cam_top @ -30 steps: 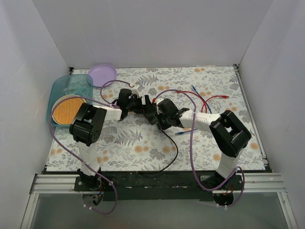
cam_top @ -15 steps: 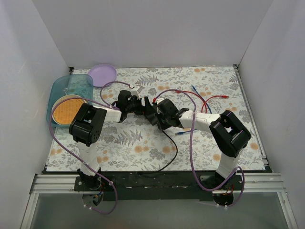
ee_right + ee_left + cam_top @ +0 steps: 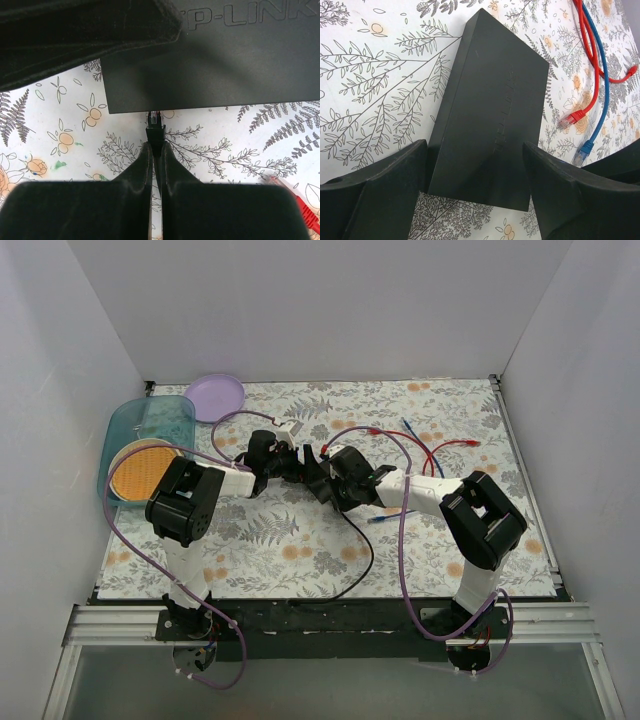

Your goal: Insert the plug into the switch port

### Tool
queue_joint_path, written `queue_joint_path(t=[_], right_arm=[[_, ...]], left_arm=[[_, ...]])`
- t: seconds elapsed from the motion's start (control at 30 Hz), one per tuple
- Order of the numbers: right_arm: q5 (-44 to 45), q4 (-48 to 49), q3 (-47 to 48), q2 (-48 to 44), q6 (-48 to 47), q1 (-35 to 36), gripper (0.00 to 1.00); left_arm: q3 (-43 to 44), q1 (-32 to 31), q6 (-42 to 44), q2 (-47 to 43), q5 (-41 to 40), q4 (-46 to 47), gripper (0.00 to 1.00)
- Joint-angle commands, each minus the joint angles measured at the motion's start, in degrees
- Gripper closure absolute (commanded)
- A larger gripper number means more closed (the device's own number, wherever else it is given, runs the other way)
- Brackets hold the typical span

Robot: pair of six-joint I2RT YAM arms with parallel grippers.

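- Since the earlier view, the left gripper (image 3: 475,172) is narrowing its jaws, still apart, around the switch (image 3: 495,100) to steady it.
- The right gripper (image 3: 156,150) is clamping the plug (image 3: 155,131), pointing it at the switch's edge.

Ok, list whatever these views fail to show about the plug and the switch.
Right wrist view: the switch hides its ports beneath its top edge, so whether the plug, pinched in the right gripper, has entered one cannot be told.
Left wrist view: the left gripper straddles the switch; its bulky fingers hide whether they touch its sides.
Top view: both grippers cover the switch and plug, which are too small there anyway.
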Motion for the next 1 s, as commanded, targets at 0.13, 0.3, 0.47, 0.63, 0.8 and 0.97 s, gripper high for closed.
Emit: queue_joint_path(t=[0.13, 0.3, 0.47, 0.63, 0.8, 0.97], right_arm=[[2.5, 7.8, 5.0, 0.4, -0.2, -0.3, 0.99], [2.8, 9.6, 4.8, 0.4, -0.1, -0.7, 0.99], [2.8, 12.7, 4.8, 0.3, 0.3, -1.2, 0.99], [2.4, 12.4, 6.7, 0.9, 0.3, -1.8, 0.99], [2.0, 11.3, 9.4, 2.0, -0.1, -2.0, 0.99], [0.7, 10.2, 12.6, 3.7, -0.9, -2.1, 0.99]], left_arm=[[-3.0, -3.1, 1.0, -1.2, 5.7, -7.1, 0.26], [-2.7, -3.4, 1.0, -1.0, 6.4, -7.1, 0.28], [-2.8, -4.0, 1.5, -1.0, 6.3, -7.3, 0.29], [-3.0, -4.6, 2.0, -1.3, 5.2, -7.6, 0.30], [-3.0, -5.4, 2.4, -1.6, 3.6, -8.1, 0.31], [-2.9, -6.2, 3.1, -1.6, 1.8, -8.4, 0.32]])
